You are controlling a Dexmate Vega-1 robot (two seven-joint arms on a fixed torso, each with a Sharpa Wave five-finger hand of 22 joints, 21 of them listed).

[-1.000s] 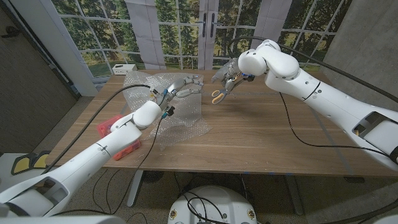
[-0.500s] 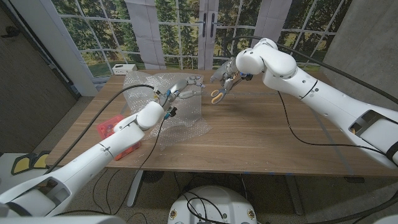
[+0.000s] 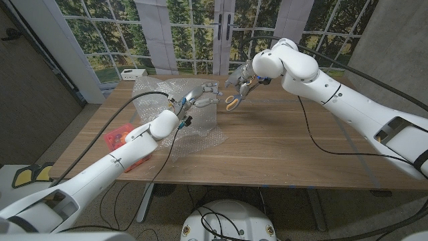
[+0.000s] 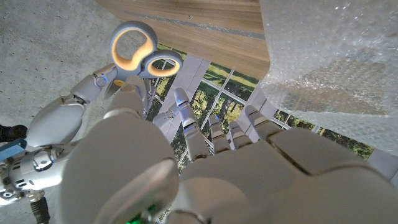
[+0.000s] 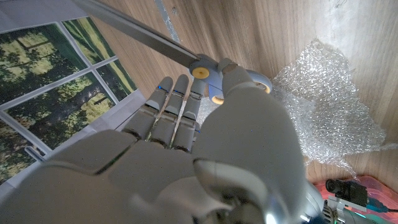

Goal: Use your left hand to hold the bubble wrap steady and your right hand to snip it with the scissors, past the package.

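Your right hand (image 3: 242, 79) grips the scissors (image 3: 233, 100) above the far table (image 3: 287, 144), just right of the bubble wrap (image 3: 200, 124); your left hand (image 3: 202, 93), fingers apart, hovers over the wrap's far edge

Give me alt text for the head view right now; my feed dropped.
The right hand holds yellow-handled scissors above the wooden table, beside the raised edge of the bubble wrap. The left hand reaches over the wrap with its fingers extended. A pink box sits by the left arm.
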